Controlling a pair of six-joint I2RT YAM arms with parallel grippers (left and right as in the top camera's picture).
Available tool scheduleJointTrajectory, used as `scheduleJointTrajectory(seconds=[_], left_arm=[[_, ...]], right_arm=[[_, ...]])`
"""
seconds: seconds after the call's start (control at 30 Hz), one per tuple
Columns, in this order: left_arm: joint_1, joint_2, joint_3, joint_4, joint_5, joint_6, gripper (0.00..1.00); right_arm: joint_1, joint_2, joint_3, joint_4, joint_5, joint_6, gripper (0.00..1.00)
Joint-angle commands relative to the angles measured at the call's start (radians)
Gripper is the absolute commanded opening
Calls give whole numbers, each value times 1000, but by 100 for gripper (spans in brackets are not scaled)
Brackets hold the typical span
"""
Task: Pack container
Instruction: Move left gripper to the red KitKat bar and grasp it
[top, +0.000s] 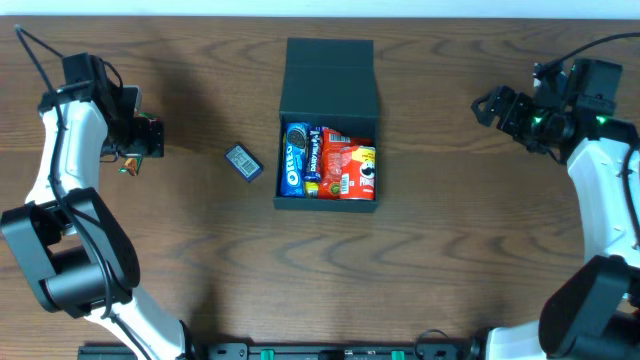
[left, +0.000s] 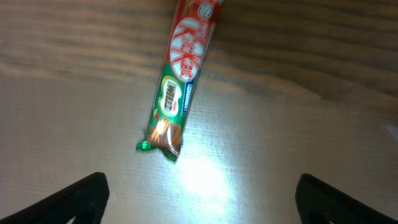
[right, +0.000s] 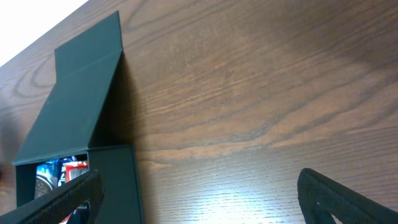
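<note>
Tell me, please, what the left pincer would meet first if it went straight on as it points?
Probably the KitKat bar, lying on the wooden table ahead of the open left pincer, a little off its centre line; depth is unclear, so it may touch bare table beside the wrapper first.

Dark teal-black square container (top: 326, 205), upright at the centre of the desk (top: 450, 250). Its hinged flap lid (top: 328, 78) is open toward the far side.
</note>
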Motion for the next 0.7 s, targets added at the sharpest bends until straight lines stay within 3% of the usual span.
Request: scheduleJointTrajectory(seconds=[0.0,0.37,0.67], left_arm=[[-2,23,-40,56,6,95,96],[17,110,-61,213,18,222,95],[42,135,-61,257,32,230,98]], right_arm=[[-7,-13,16,-6,-8,8,99],[-7,-13,16,-84,-7,8,99],[-7,-13,16,-103,-8,9,99]])
